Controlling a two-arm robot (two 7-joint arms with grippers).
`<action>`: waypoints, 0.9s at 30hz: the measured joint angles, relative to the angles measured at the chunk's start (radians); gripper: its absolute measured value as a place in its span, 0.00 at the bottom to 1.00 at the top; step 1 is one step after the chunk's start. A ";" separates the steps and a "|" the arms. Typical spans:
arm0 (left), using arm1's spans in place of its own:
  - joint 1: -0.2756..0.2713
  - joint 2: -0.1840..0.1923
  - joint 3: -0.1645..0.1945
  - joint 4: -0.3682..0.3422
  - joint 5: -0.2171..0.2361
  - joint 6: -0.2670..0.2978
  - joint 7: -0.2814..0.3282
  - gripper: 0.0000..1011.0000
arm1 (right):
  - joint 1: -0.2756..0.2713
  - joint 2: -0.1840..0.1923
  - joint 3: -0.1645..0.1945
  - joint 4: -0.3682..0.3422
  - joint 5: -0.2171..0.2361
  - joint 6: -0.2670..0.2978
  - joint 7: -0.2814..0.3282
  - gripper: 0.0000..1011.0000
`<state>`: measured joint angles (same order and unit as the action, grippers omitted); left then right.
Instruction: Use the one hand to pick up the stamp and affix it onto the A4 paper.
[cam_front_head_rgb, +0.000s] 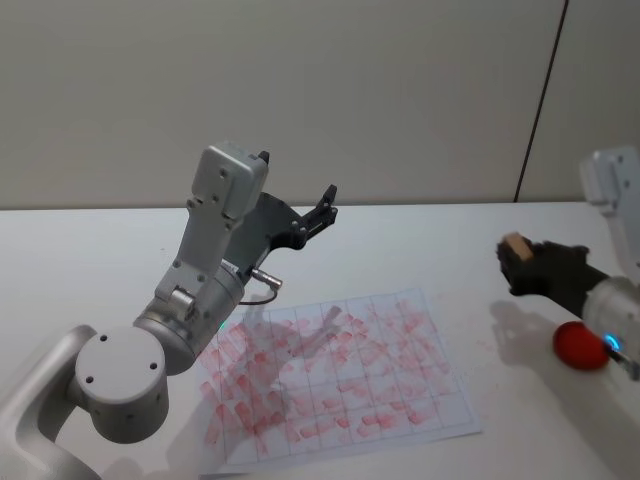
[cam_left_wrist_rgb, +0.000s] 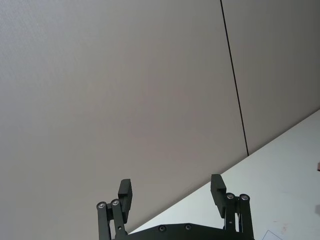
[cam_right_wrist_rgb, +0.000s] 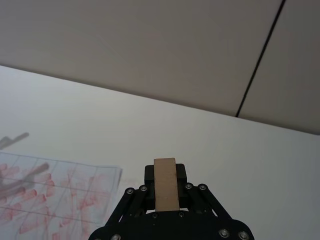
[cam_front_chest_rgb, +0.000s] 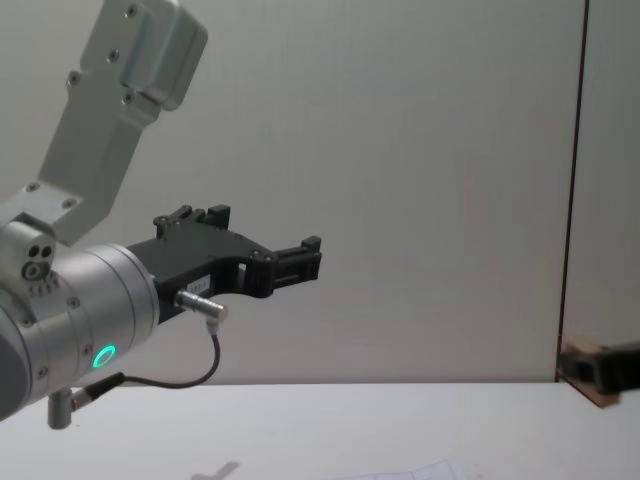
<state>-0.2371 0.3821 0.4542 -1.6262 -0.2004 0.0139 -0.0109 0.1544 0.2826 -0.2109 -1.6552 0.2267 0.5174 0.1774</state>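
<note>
Head view: the right pincer (cam_front_head_rgb: 522, 262) is closed on the stamp (cam_front_head_rgb: 515, 244) and holds it up in the air, off to the right of the paper (cam_front_head_rgb: 440, 400). A red ball (cam_front_head_rgb: 580, 346) lies on the table (cam_front_head_rgb: 90, 250) under that arm. The left pincer (cam_front_head_rgb: 318, 212) is open, holds nothing, and hangs high over the far side of the paper. Picking up looks done. Pressing the stamp onto the paper, which is full of red marks, looks done too. Putting the stamp down is left. There are no boxes or bowls.
</note>
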 joint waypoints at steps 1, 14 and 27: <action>0.000 0.000 0.000 0.000 0.000 0.000 0.000 0.99 | -0.012 0.008 0.005 -0.010 0.002 0.007 -0.008 0.22; 0.000 0.000 0.000 0.000 0.000 0.000 0.000 0.99 | -0.088 0.062 0.038 -0.035 0.004 0.043 -0.067 0.22; 0.000 0.000 0.000 0.000 0.000 0.000 0.000 0.99 | -0.110 0.082 0.051 0.005 0.000 0.057 -0.061 0.22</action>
<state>-0.2372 0.3821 0.4542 -1.6262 -0.2004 0.0139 -0.0110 0.0442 0.3648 -0.1602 -1.6502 0.2266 0.5746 0.1159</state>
